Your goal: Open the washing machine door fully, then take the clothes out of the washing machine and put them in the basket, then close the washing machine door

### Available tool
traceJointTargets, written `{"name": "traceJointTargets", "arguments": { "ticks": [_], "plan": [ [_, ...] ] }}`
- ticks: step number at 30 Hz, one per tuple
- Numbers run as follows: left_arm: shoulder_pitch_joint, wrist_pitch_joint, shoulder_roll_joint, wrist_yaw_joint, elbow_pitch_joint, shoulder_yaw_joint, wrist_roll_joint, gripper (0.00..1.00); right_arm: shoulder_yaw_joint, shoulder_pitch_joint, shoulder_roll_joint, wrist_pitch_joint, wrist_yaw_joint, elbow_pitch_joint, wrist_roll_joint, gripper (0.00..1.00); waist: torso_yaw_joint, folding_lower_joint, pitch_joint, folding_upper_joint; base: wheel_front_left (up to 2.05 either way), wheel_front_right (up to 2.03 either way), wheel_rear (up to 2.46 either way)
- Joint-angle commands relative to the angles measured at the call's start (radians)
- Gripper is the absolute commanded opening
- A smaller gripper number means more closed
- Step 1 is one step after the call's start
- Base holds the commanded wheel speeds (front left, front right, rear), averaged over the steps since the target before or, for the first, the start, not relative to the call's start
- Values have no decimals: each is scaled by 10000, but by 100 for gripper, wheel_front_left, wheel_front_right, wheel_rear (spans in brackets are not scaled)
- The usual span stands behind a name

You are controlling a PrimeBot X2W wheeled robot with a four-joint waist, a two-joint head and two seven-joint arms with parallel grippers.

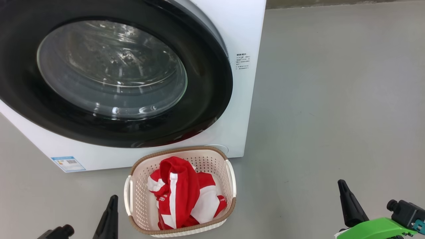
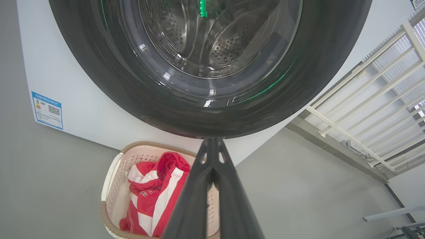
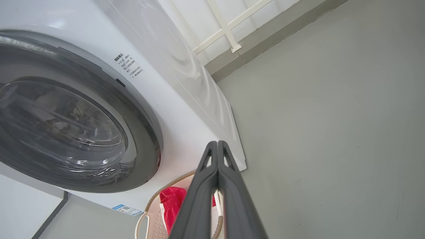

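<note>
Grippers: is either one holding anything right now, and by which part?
Nothing is held. The left gripper and right gripper are both shut and empty; the clothes lie in the basket.

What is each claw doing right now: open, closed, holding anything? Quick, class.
Left claw: closed, holding nothing.
Right claw: closed, holding nothing.

Laundry area (washing machine (image 1: 245, 33), basket (image 1: 206, 162))
</note>
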Motion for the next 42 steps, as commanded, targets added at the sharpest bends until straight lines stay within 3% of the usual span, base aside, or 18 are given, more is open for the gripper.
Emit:
{"name": "traceJointTargets", "arguments": {
  "ticks": [1, 42],
  "plan": [
    [-304, 42, 184, -21, -219, 176, -296, 0, 0, -386, -173, 34, -3, -278, 246, 0, -6, -1, -10, 0, 0, 0, 0],
    [-663, 1170, 179, -44, -180, 543, -4605, 0, -276, -863, -238, 1183, -7, -446, 4275, 0, -163, -1, -312, 0, 0, 0, 0]
  ]
}}
